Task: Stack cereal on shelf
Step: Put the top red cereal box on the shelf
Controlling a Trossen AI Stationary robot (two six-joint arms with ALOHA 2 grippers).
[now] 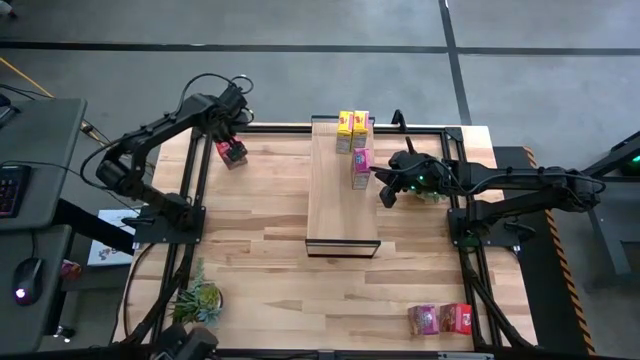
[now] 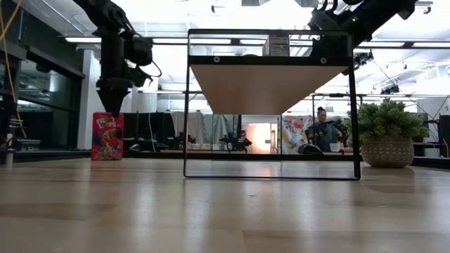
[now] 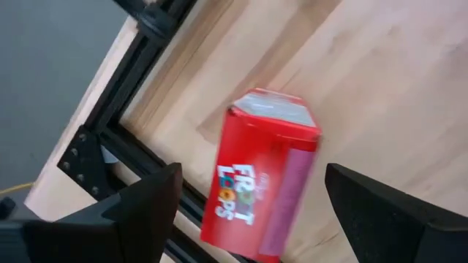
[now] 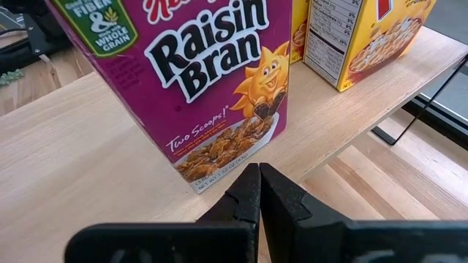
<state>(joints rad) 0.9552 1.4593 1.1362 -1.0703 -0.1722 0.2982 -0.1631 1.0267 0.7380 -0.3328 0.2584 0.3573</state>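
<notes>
A red cereal box [image 1: 232, 152] [image 2: 107, 137] stands upright on the table near its far left corner. My left gripper [image 3: 252, 172] [image 1: 226, 128] hangs open just above it, one finger on either side of the box [image 3: 263, 175], touching nothing. The light-wood shelf [image 1: 342, 215] [image 2: 271, 88] stands mid-table. Two yellow boxes [image 1: 352, 128] [image 4: 365, 36] stand at its far end, with a magenta-purple box [image 1: 361, 165] [image 4: 183, 80] just nearer. My right gripper [image 4: 259, 174] [image 1: 388, 192] is shut, level with the shelf top and pointing at that box's lower edge from the right. My right gripper's shut fingertips [image 4: 252, 183] lie right at the magenta-purple box's bottom edge [image 4: 241, 157], coming slanted downward from the table's right. I cannot tell whether they touch it. The box stands upright on the shelf top.
A second magenta-purple box [image 1: 423, 320] and a second red box [image 1: 457, 318] stand side by side at the near right corner. One potted plant [image 1: 200, 298] sits near left, another [image 2: 383, 137] right of the shelf under my right arm. A black frame [image 1: 190, 170] borders the table.
</notes>
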